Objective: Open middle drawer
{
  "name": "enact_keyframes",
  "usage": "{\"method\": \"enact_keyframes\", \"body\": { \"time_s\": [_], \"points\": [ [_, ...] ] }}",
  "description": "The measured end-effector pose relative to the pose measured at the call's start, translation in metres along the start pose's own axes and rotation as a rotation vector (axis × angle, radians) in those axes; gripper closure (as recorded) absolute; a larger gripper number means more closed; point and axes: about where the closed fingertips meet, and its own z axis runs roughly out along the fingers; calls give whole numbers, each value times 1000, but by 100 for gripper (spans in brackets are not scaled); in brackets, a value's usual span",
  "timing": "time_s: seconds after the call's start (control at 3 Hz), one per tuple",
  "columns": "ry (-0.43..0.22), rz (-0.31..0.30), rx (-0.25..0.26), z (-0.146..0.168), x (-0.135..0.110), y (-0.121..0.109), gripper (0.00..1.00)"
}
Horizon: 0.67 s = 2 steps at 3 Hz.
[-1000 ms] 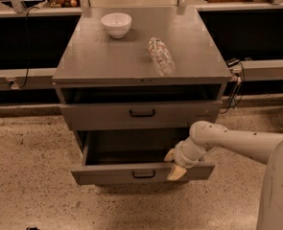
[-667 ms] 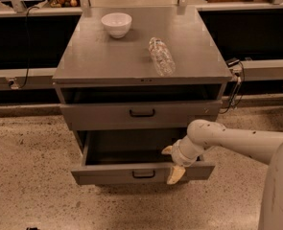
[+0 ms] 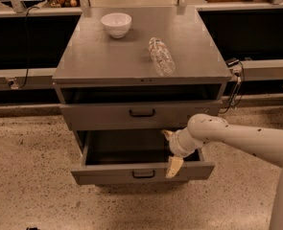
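Low on the near face of the grey metal cabinet [image 3: 98, 56], the grey metal middle drawer [image 3: 107, 173] stands pulled out; the white-armed gripper [image 3: 171, 150] hangs over its right end, tan fingers [image 3: 174, 166] spread, pinching nothing. On top: round white bowl [image 3: 116, 24] far left, clear plastic bottle [image 3: 161, 56] lying right

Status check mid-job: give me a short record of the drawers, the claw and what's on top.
middle drawer: pulled well out
handle: centre of its front, not gripped
claw: open, holding nothing, over the middle drawer's right end, lower finger across the front's top edge
upper drawer: front showing, dark gap above it
cabinet top: bowl rear left, bottle lying right of centre
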Motion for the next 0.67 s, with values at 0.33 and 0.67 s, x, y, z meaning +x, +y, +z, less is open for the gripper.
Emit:
{"method": "enact_keyframes", "body": {
  "time_s": [0.33,0.67],
  "points": [
    [-18,34,47,-4,8,-17,18],
    [-34,78,65,-4,22,-28,41]
  ]
}}
